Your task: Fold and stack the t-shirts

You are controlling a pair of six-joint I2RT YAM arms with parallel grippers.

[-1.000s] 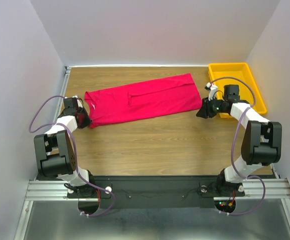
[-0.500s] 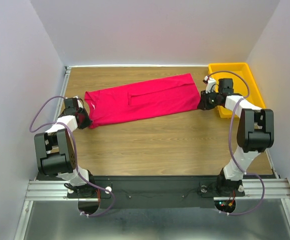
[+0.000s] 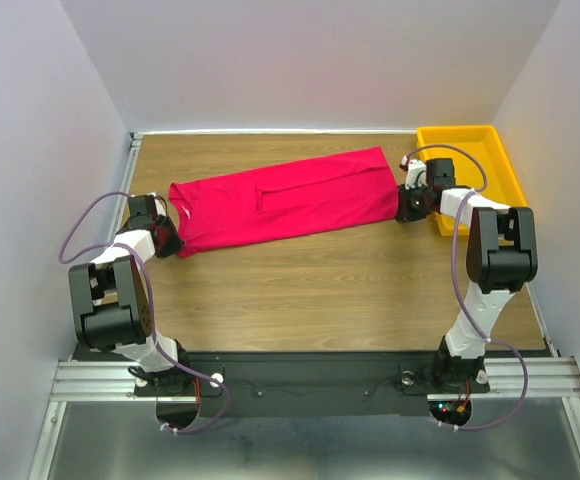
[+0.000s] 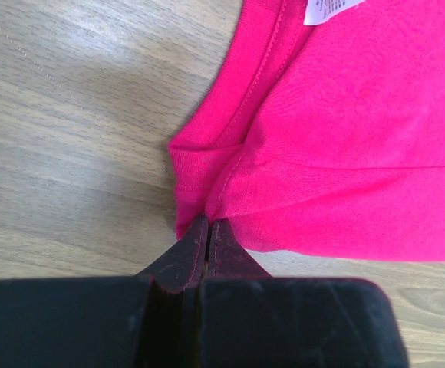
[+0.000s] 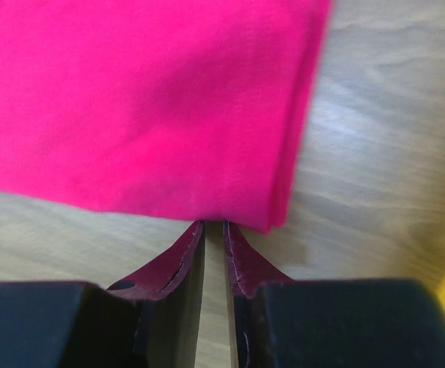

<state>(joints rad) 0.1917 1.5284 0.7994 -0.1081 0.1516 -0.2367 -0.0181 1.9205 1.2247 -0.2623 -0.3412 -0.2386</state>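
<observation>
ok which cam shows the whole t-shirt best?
Top external: the whole t-shirt lies as one long strip, both ends in frame. Left wrist shows only the collar corner with its label, pinched in the left hand. Right wrist shows only the opposite corner, at the tips of the right hand.

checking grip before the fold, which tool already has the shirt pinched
The left tool: jaws shut on the t-shirt at its corner near the collar. On the right tool a narrow gap shows, tips only at the hem.
</observation>
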